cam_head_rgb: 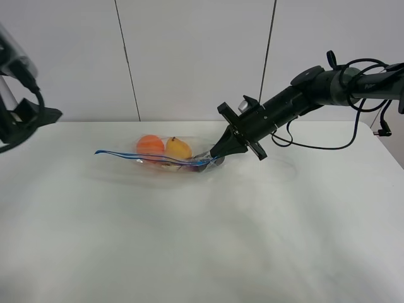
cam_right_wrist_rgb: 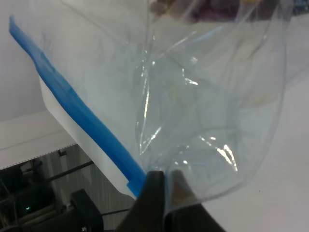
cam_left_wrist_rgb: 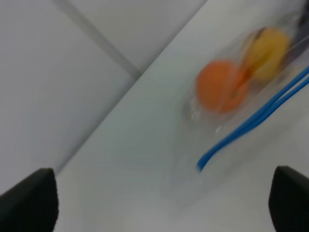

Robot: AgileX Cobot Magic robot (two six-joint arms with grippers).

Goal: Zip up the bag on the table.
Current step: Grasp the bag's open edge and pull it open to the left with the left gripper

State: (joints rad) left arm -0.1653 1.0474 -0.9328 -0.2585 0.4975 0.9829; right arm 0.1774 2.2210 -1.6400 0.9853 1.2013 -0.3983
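bag (cam_head_rgb: 165, 158) — clear crinkled film, blue-edged | right gripper (cam_head_rgb: 215, 156) pinching its corner

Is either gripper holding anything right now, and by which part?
Right gripper pinches the clear plastic zip-lock bag at its end corner, beside the blue zip strip. Left gripper holds nothing.

It looks like a robotics lab bench: plain white table (cam_head_rgb: 189, 252), white panelled wall (cam_head_rgb: 189, 57), cabled robot arm (cam_head_rgb: 315, 88).

The large plain white matte counter (cam_head_rgb: 189, 240) carries one small clear plastic zip-lock bag (cam_head_rgb: 136, 158) with a blue strip, lying toward its far middle; the bag's right end seems slightly raised.
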